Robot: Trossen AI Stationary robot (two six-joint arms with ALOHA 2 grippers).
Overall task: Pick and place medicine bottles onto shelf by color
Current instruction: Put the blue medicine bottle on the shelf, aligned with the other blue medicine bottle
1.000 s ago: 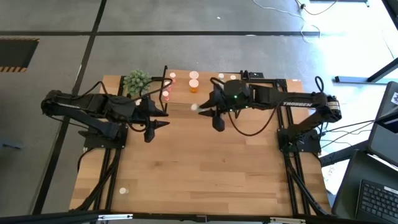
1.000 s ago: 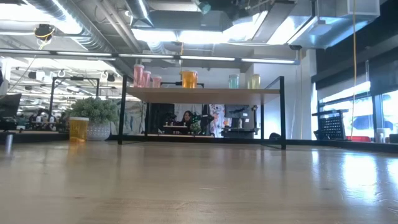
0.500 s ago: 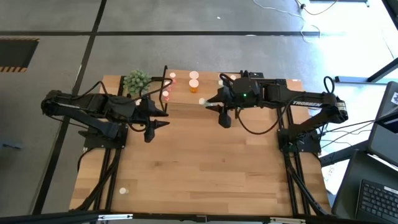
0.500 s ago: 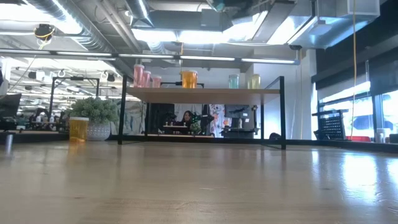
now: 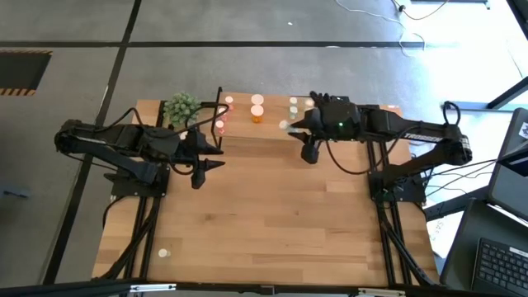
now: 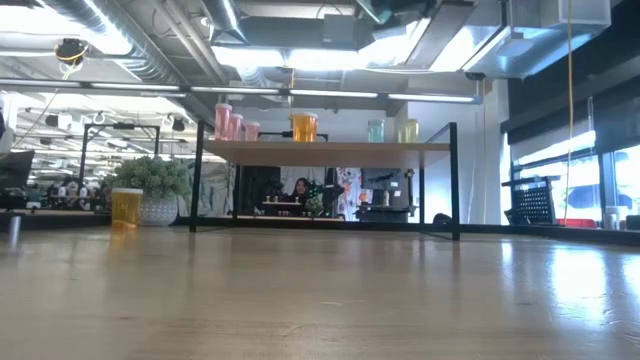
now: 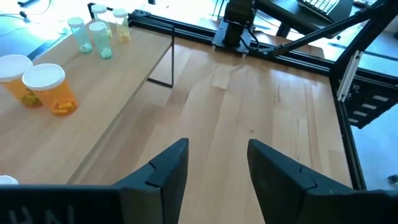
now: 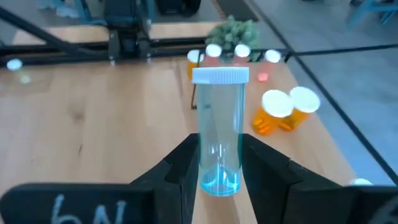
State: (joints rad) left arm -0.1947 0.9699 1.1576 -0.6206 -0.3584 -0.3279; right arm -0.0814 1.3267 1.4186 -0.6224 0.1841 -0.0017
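Looking down from the high view, the right pincer point(image 5: 290, 126) hung over the far right part of the shelf point(image 5: 330, 132), close to the pale green bottles point(image 5: 294, 103) already standing there. The left pincer point(image 5: 213, 153) waited near the shelf's left end, beside the potted plant point(image 5: 181, 107).

From the low view, the shelf point(image 6: 325, 148) carried pink bottles point(image 6: 232, 123) at its left, an orange bottle point(image 6: 303, 126) in the middle and two pale ones at its right; another orange bottle point(image 6: 126, 206) stood on the tabletop point(image 6: 320, 300) by the plant.

Through the left wrist view, the left pincer's fingers point(image 7: 165, 168) stood apart with nothing between them.

Through the right wrist view, the right pincer point(image 8: 219, 163) was clamped on a clear blue-green bottle point(image 8: 219, 130), held upright by its lower body with the white cap up.

The risk, as I judged it, lay in the crowded right end: lowering the bottle too close could knock its neighbours over, and the low grip might let it tip on release.
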